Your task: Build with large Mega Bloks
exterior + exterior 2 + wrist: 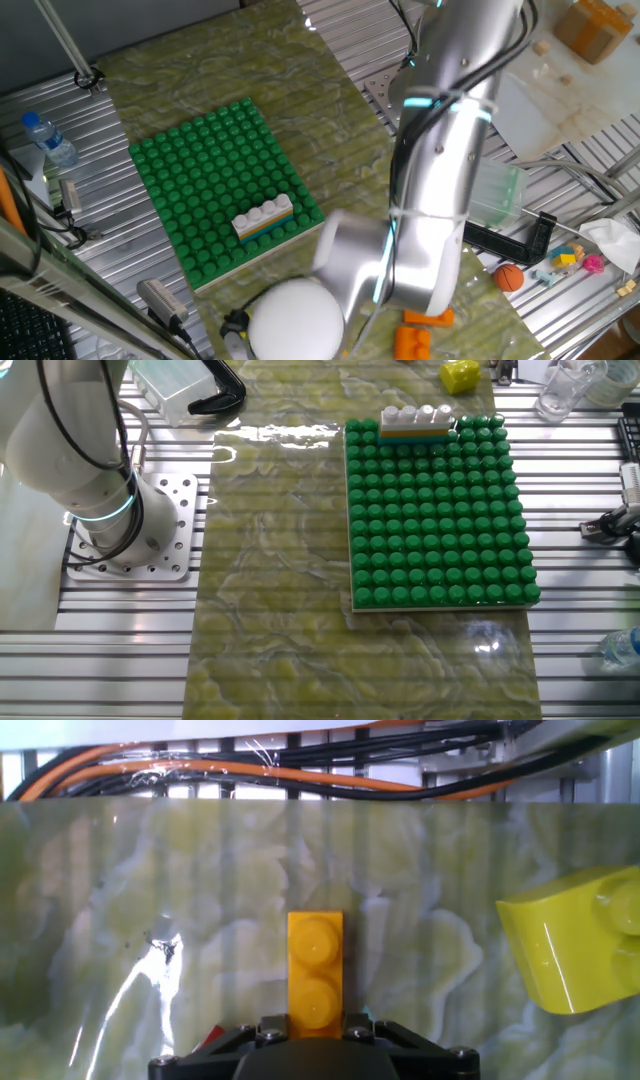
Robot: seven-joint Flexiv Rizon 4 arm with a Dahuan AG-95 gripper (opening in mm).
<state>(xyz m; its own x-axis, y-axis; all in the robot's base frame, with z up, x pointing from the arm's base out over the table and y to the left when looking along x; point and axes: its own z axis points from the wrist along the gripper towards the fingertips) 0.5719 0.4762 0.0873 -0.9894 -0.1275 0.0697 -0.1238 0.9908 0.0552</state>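
In the hand view an orange two-stud Mega Blok (315, 970) lies on the mat below the two black jaws of my gripper (316, 1025), which is empty. A yellow brick (575, 935) (459, 375) lies on the mat to its right. On the green studded baseplate (210, 170) (435, 520) a white four-stud brick (263, 217) (418, 418) tops an orange layer at the plate's edge. Two more orange bricks (428, 318) lie on the mat by the arm. Both fixed views hide the gripper.
A clear plastic box (495, 195) and a black bracket (510, 240) stand beside the arm, with a small orange ball (509, 277) near them. A water bottle (48, 138) lies off the mat. Orange and black cables (300, 770) run along the mat's far edge.
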